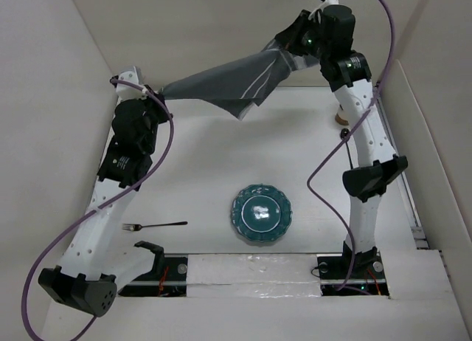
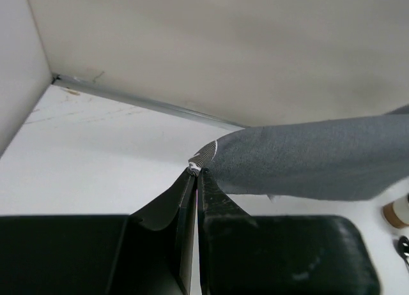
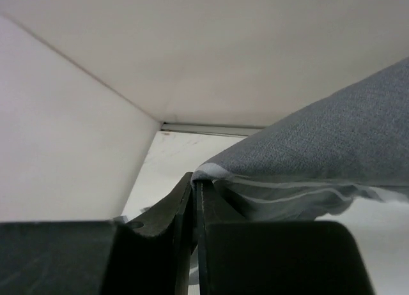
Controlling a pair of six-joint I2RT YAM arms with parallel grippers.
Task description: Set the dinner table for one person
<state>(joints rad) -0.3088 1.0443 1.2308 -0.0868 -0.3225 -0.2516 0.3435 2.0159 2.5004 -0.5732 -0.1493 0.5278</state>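
Fingers of left gripper (image 2: 195, 172): pressed together with no gap showing, pinching 1 white-striped corner of the mat (image 2: 307, 158).
Fingers of right gripper (image 3: 195, 177): likewise closed, clamped on a white-edged corner of the mat at the other end.
Mat in top view (image 1: 221, 79): lifted off the table and stretched between the 2 grippers across the upper middle of the frame, with 1 free corner hanging down at centre.
Mat handling: judged light, soft and limp. It sags wherever it is not held, so corner grips with some tension between them should keep it flat as it is laid.
Table (image 1: 221, 156): fills the middle of the top view, beneath the mat. It is flat, matte and white, and judged rigid, so cloth should not slide far on it.
Plate (image 1: 260, 214): teal, lower centre, apart from the mat. Judged hard and breakable, best taken by the rim.
Fork (image 1: 155, 226): lower left, lying flat. It is thin and low, so likely awkward to pinch.
Tan item (image 1: 341, 118): small and round, at right by the right arm. I cannot tell what it is.
Room: plain pale walls (image 1: 221, 23) close in the far side and both flanks.
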